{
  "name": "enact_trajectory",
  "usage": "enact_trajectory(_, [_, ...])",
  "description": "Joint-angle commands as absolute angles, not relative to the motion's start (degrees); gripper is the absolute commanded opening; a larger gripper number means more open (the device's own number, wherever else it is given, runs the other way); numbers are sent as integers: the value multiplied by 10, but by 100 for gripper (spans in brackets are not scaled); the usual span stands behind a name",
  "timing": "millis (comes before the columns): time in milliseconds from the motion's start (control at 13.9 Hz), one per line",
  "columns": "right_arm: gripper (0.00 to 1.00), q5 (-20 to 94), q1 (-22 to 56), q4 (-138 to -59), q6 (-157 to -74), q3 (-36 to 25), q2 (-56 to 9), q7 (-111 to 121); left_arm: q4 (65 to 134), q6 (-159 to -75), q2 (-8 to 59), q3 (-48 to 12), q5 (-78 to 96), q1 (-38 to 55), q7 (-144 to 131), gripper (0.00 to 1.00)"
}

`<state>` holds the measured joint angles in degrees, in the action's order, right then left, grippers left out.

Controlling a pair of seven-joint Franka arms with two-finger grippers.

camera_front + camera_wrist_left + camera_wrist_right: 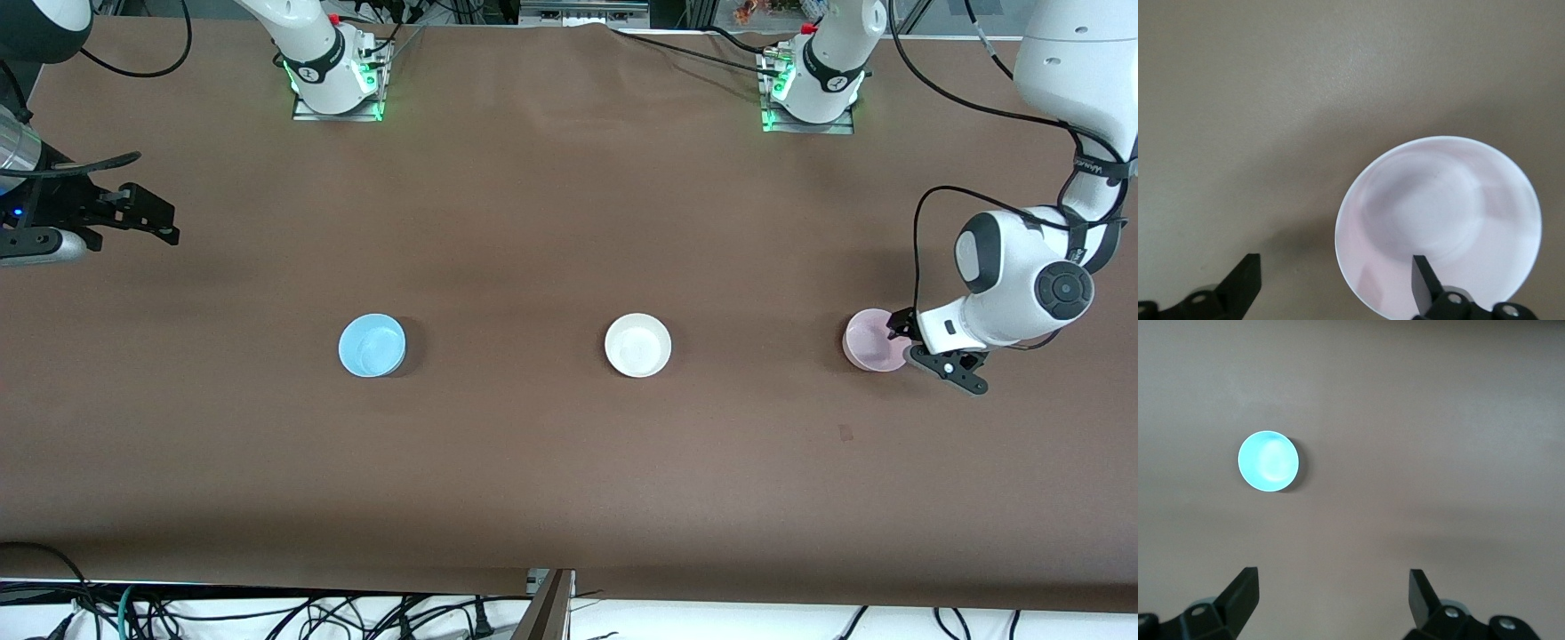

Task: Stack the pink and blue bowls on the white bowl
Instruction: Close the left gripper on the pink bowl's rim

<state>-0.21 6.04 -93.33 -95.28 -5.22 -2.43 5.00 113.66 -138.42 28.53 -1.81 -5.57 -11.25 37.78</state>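
Observation:
The pale pink bowl sits toward the left arm's end of the table. My left gripper is low at its rim and open. In the left wrist view, one finger is over the inside of the pink bowl and the other finger is outside it, over bare table. The white bowl stands in the middle. The light blue bowl stands toward the right arm's end and also shows in the right wrist view. My right gripper waits open and empty, high over the table's end.
The three bowls stand in one row on the brown table, well apart. The arm bases stand along the table edge farthest from the front camera. Cables hang off the near edge.

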Motion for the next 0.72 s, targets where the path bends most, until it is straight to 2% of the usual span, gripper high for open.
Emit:
enact_trajectory(0, [99, 5, 59, -925, -943, -50, -27, 57, 1128, -1383, 291, -21, -65, -120, 403, 25])
enact_trajectory(72, [99, 5, 59, -924, -943, -50, -27, 56, 1128, -1381, 294, -22, -65, -119, 403, 5])
enact_trajectory(144, [99, 5, 59, -924, -943, -50, -27, 57, 1128, -1381, 295, -22, -64, -120, 403, 0])
enact_trajectory(649, [99, 6, 59, -926, -943, -50, -27, 57, 1123, -1380, 298, -23, -64, -120, 403, 0])
